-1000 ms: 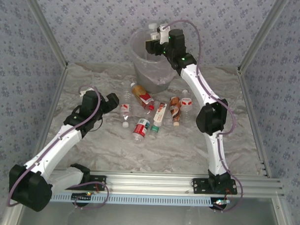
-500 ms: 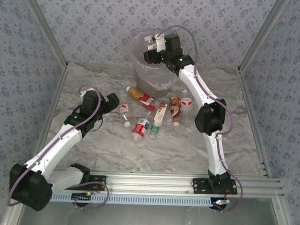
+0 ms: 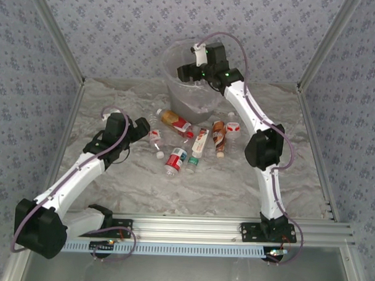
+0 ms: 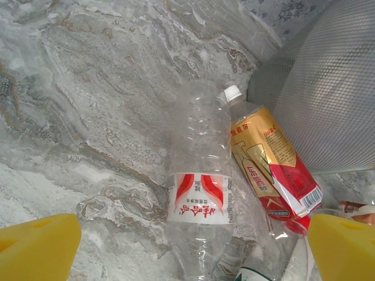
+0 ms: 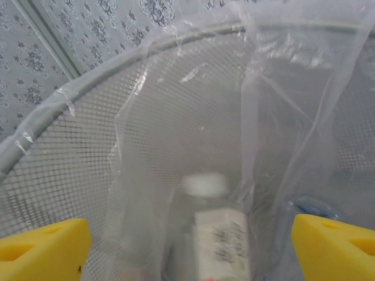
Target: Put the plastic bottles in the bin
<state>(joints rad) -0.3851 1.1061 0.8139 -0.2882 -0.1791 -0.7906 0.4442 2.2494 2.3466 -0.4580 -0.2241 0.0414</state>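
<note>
Seven plastic bottles on the counter (image 3: 235, 185), best count: clear bottle (image 3: 153, 138), gold bottle (image 3: 176, 121), red-label bottle (image 3: 176, 158), green-cap bottle (image 3: 191, 165), white-orange bottle (image 3: 200, 141), brown bottle (image 3: 219, 137), red-white bottle (image 3: 233, 126). One bin (image 3: 179, 100). One white-capped bottle (image 5: 217, 240) inside it. Two arms: left arm (image 3: 81, 174), right arm (image 3: 261, 149).

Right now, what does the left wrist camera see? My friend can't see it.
A clear bottle with a red-and-white label lies on the marble table beside an orange-and-red bottle, close to the grey mesh bin. The left tool is open, its yellow fingertips at the bottom corners.
</note>
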